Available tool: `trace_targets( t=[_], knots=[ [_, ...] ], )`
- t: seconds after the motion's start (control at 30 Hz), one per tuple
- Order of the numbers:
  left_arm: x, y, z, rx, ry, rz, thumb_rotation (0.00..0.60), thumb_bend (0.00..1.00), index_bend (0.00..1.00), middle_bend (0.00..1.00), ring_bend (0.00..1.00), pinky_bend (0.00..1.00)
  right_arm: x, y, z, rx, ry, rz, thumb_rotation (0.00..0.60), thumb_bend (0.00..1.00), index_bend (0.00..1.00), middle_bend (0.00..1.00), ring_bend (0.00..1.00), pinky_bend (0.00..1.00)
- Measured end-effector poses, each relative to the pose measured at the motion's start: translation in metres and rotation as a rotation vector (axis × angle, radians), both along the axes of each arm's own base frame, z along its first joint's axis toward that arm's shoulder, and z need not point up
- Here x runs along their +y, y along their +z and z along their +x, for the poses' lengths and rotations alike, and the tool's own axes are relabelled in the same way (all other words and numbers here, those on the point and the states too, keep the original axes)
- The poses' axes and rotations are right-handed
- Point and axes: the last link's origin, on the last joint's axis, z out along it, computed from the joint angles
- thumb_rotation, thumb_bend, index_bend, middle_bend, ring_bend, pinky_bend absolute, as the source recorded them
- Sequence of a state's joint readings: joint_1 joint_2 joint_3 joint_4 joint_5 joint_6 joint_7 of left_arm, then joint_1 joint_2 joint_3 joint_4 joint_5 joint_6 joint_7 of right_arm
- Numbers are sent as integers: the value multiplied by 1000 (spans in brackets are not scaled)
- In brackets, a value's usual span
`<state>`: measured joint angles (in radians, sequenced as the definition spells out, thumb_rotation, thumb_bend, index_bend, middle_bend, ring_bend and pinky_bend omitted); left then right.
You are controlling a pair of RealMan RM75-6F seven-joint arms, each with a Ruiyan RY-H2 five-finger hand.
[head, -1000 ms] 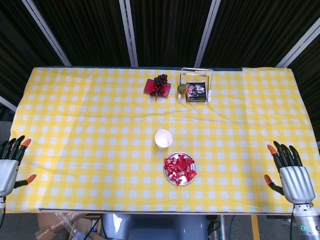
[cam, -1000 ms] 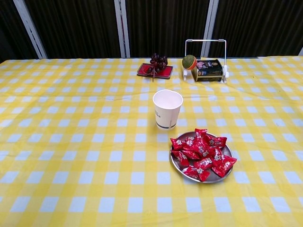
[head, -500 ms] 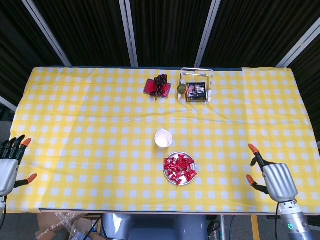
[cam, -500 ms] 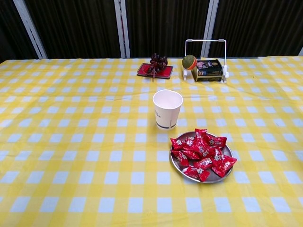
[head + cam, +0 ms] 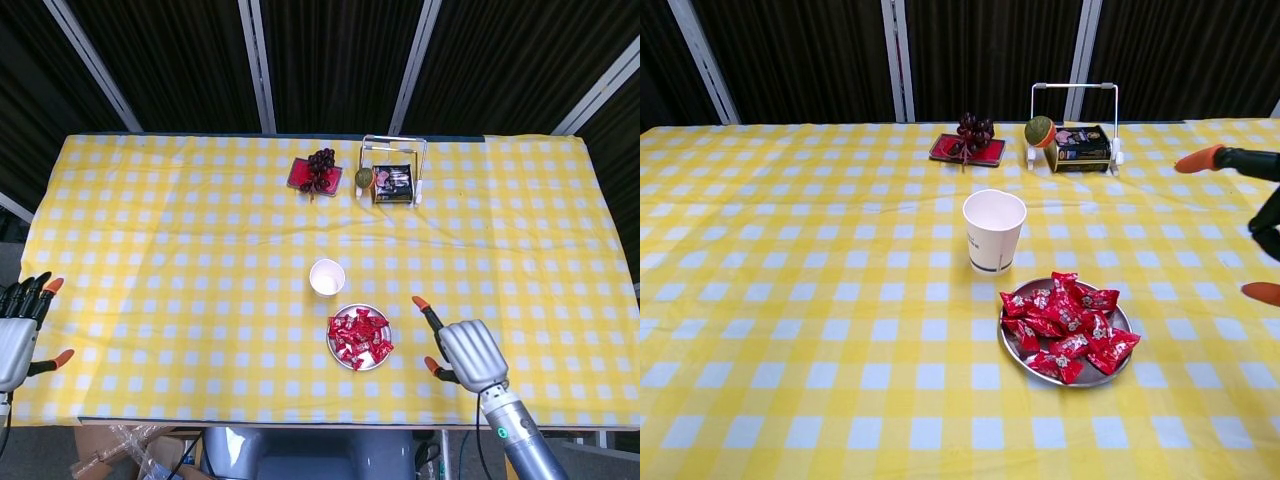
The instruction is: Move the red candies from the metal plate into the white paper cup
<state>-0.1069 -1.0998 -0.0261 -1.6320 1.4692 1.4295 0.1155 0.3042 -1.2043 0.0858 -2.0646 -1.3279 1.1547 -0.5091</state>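
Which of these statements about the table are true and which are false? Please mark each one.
1. The red candies lie on the metal plate. True.
2. The white paper cup lies on its side. False: it stands upright.
3. The right hand holds a candy. False: it holds nothing, fingers apart, beside the plate.
4. The left hand is at the table's edge, far from the plate. True.

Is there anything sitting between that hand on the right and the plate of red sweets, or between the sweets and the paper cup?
Nothing visible. Only bare checked cloth lies between the right hand and the metal plate of red candies. The white paper cup stands just beyond the plate, with nothing between them.
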Motion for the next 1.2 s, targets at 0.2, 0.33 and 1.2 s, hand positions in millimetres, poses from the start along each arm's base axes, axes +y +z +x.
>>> trace_targets(
  t=[0.2, 0.33, 1.2],
  knots=[
    [0, 3, -2, -10, 18, -4, 600, 0, 0, 0, 0, 0, -13, -33, 26, -37, -31, 68, 600, 346, 81, 785, 923, 952],
    [0, 4, -3, -11, 23, -3, 600, 0, 0, 0, 0, 0, -18, -54, 40, -64, -51, 112, 600, 345, 102, 785, 923, 952],
    [0, 9, -4, -67, 39, -2, 600, 0, 0, 0, 0, 0, -37, -107, 47, -63, -138, 211, 600, 346, 122, 786, 924, 952]
  ],
)
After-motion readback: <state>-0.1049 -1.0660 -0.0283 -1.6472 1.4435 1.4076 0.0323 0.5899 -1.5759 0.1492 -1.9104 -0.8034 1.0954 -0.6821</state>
